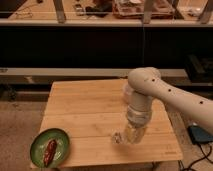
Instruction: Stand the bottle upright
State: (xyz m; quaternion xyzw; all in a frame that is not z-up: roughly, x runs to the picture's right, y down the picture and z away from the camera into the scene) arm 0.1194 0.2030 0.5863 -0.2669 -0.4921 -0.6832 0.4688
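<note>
Wooden slats make up your worktop (90, 115), with dark shelving behind it. At its front-left corner you have a green plate (61, 140) carrying a reddish-brown bar (50, 151). Further right, near the front edge, your tool (131, 135) reaches down from the white arm (165, 95), clamped tight, with the bottle (117, 137) low at its tip; whether it's gripped, you can't tell.

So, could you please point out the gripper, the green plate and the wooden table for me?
gripper (131, 136): camera view, low over the table's front right, fingers shut.
green plate (39, 142): camera view, its left rim.
wooden table (85, 107): camera view, bare planks at centre.
</note>
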